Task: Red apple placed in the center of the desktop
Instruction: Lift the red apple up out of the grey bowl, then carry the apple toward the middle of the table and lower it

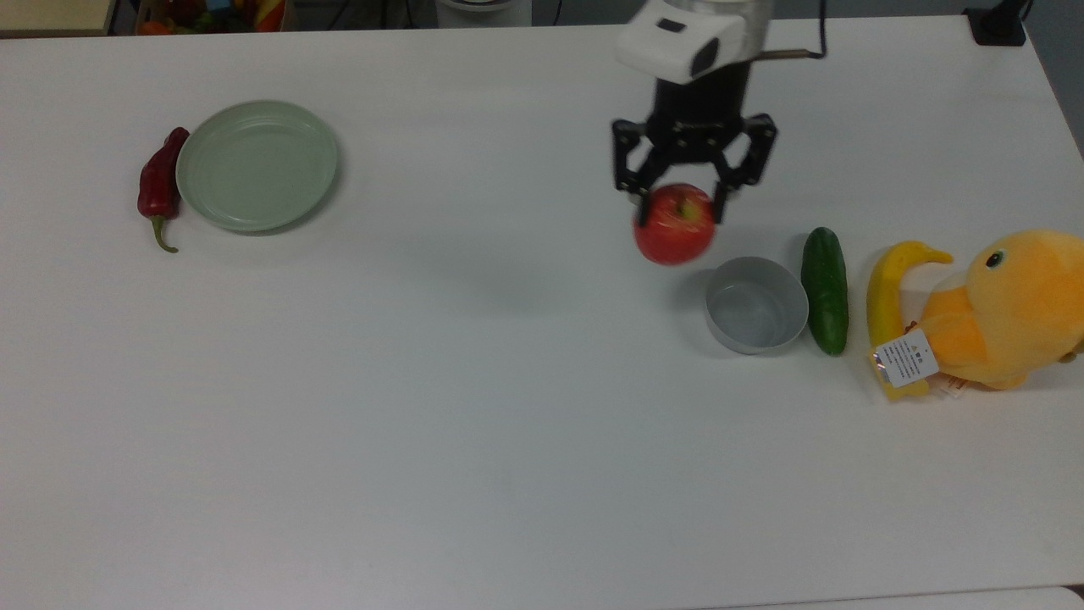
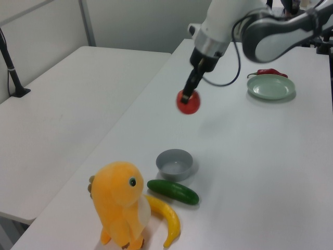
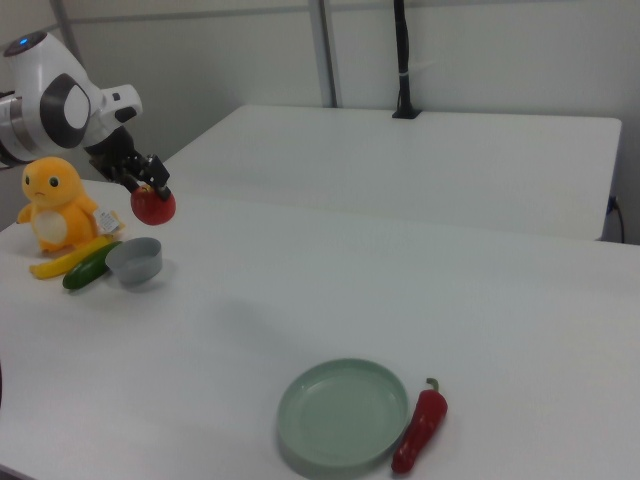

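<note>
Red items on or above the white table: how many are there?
2. The red apple hangs above the desktop, held in the tool, near the grey bowl. The red chili pepper lies against the green plate.

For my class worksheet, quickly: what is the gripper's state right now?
Gripper: closed on the red apple, holding it in the air above the desktop, clear of the grey bowl.

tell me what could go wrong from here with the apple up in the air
The gripper holds the red apple only near its top, so it might slip and roll on the desktop. Dropped now, it lands near the grey bowl, short of the center. Released from this height, it could roll off-center.
</note>
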